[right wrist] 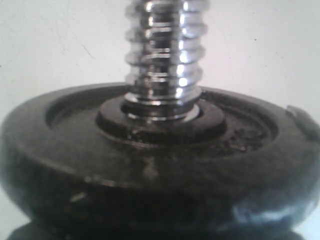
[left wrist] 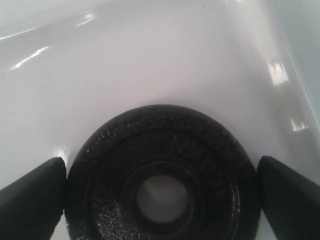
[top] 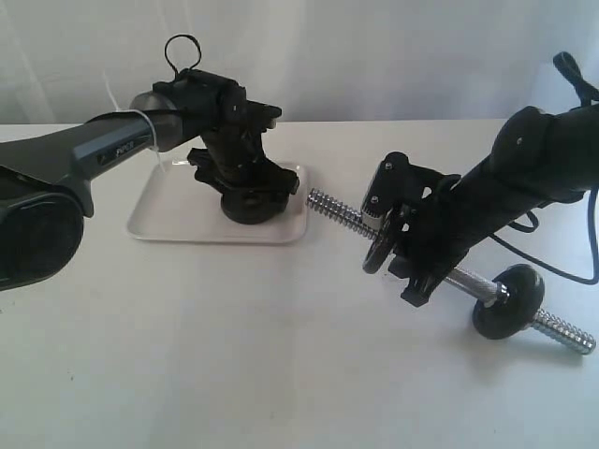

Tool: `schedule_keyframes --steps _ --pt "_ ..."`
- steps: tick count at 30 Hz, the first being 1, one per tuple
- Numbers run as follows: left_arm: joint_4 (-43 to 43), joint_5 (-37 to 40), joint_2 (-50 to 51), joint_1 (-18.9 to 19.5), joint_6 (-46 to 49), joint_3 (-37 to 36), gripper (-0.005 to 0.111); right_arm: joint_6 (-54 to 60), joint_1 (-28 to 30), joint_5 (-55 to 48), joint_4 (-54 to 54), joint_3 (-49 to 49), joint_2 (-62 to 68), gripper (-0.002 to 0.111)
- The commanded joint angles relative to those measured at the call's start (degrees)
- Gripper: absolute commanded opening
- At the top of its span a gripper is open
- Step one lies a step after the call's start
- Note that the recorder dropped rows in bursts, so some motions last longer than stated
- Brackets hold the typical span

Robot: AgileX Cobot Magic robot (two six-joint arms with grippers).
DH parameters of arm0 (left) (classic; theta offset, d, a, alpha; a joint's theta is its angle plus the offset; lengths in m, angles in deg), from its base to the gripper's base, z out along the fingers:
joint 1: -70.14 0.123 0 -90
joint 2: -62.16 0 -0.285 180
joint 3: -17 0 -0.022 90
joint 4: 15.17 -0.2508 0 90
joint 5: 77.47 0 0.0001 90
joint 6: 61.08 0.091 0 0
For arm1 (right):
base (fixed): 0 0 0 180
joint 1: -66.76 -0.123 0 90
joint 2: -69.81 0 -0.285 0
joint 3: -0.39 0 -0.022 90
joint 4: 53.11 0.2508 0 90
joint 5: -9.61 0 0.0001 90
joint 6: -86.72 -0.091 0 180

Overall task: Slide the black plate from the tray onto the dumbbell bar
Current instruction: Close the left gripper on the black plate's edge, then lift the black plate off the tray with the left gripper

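Note:
The black plate (left wrist: 100, 165) lies flat in the white tray (left wrist: 150, 60), its centre hole showing the tray floor. My left gripper (left wrist: 161, 172) is open and lowered over it, one finger (left wrist: 30, 200) at each side of its rim. From outside, that gripper (top: 251, 198) covers the plate on the tray (top: 159, 210). My right gripper (top: 418, 267) is shut on the dumbbell bar (top: 337, 210), whose bare threaded end points toward the tray. In the right wrist view the threaded bar (right wrist: 162, 55) rises from a fitted black disc (right wrist: 150, 165) that hides the jaws.
A black disc (top: 379, 245) sits on the bar just ahead of my right gripper. Another disc (top: 510, 299) near the bar's far end rests on the white table (top: 234, 355). A cable (top: 562, 262) trails behind the right arm.

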Motion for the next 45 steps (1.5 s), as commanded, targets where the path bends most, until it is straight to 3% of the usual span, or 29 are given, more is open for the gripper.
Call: schedule_keyframes --steps 1,12,15,17,23,27,34,45 --pt "-1.45 5.49 0.88 -0.3 -0.04 -0.29 0.105 0.9 0.36 4.7 2.46 -1.46 -2.51 0.0" --pt "-1.81 8.71 0.97 -0.3 0.12 -0.28 0.105 0.9 0.36 5.22 2.46 -1.46 -2.51 0.0" --pt "-1.81 8.94 0.97 -0.3 0.12 -0.28 0.1 0.9 0.36 5.22 2.46 -1.46 -2.51 0.0" --pt "-1.81 8.94 0.97 -0.3 0.12 -0.28 0.087 0.9 0.36 5.22 2.46 -1.46 -2.51 0.0" --pt "-1.81 8.9 0.97 -0.3 0.12 -0.28 0.03 0.9 0.36 5.22 2.46 -1.46 -2.51 0.0" --pt "-2.13 9.01 0.97 -0.3 0.62 -0.28 0.0 0.9 0.36 5.22 2.46 -1.46 -2.51 0.0" --pt "-1.79 10.05 -1.12 -0.3 2.77 -0.28 0.0 0.9 0.36 5.22 2.46 -1.46 -2.51 0.0" --pt "10.7 10.41 -7.09 1.37 6.36 -0.28 0.0 1.01 0.36 6.91 2.46 -1.46 -2.51 0.0"
